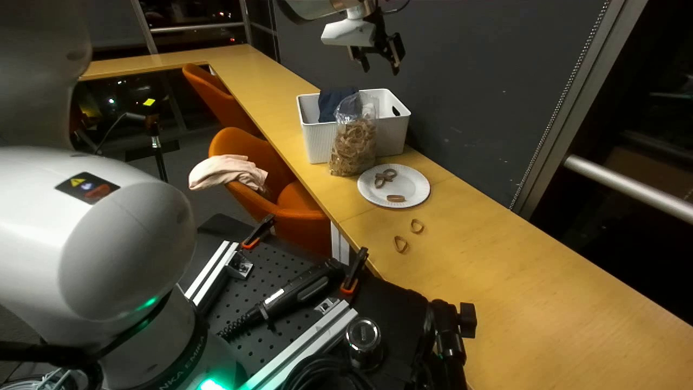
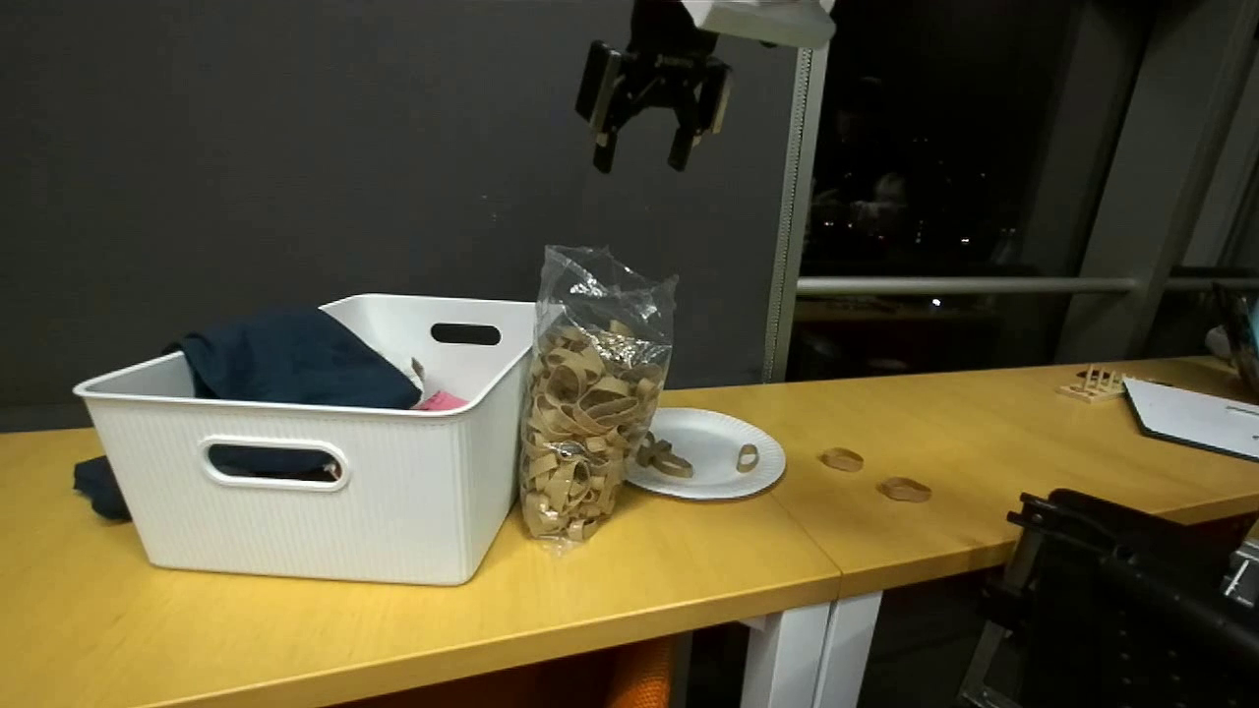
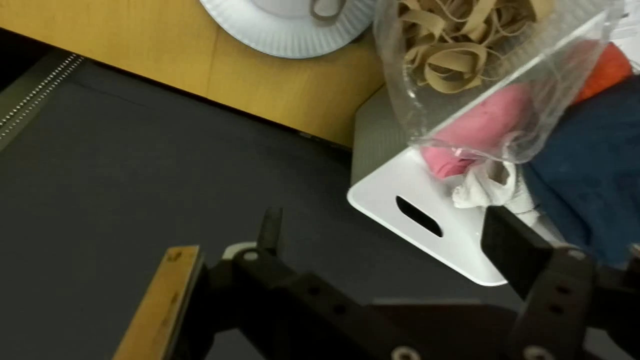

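Spread, downturned pincer (image 2: 641,160) above bag (image 2: 590,433)

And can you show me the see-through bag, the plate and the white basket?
See-through bag (image 2: 593,413): in an exterior view, on its filled middle.
Plate (image 1: 410,184): in an exterior view, on a bare patch of its flat part.
White basket (image 2: 398,482): in an exterior view, on its outer wall.

One bin (image 2: 325,531), one bag (image 2: 590,413), one plate (image 2: 710,442), two tabletop bands (image 2: 903,496)
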